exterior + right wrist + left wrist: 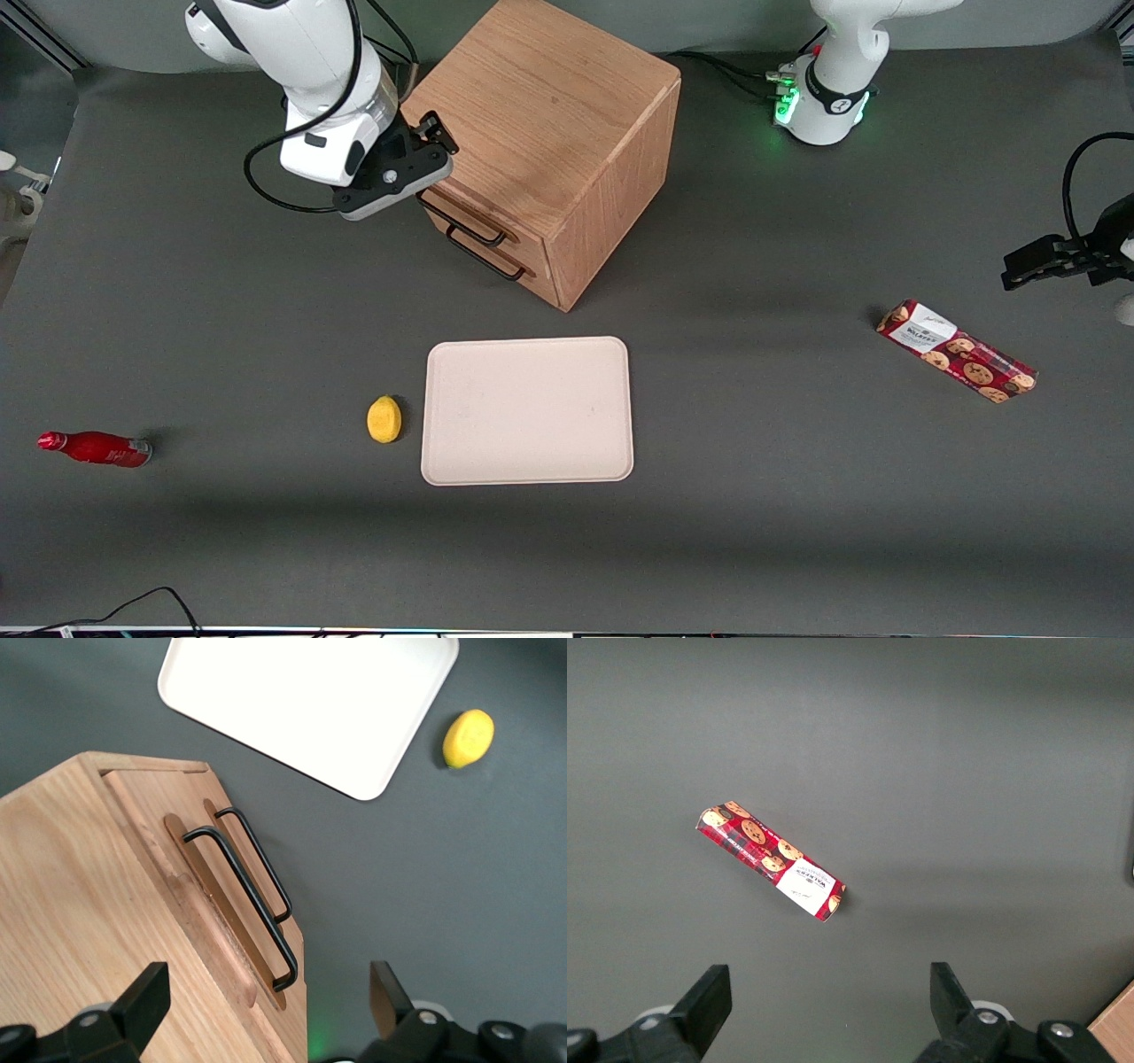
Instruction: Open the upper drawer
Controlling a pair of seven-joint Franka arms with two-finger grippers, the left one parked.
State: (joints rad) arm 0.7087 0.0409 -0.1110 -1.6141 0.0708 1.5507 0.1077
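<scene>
The oak cabinet [549,133] stands at the back of the table. Its upper drawer [483,217] [229,914] is shut, with its thin black handle [465,223] [252,899] lying just above the bottom drawer's identical handle [485,259] [263,859]. My gripper [432,164] [266,992] hovers at the cabinet's top front edge, well above the upper handle. It is open, the fingers spread wide, and touches nothing.
A cream tray [527,412] [310,700] lies nearer the front camera than the cabinet, with a yellow lemon [384,418] [468,737] beside it. A red bottle [93,448] lies toward the working arm's end. A cookie pack [957,351] [771,859] lies toward the parked arm's end.
</scene>
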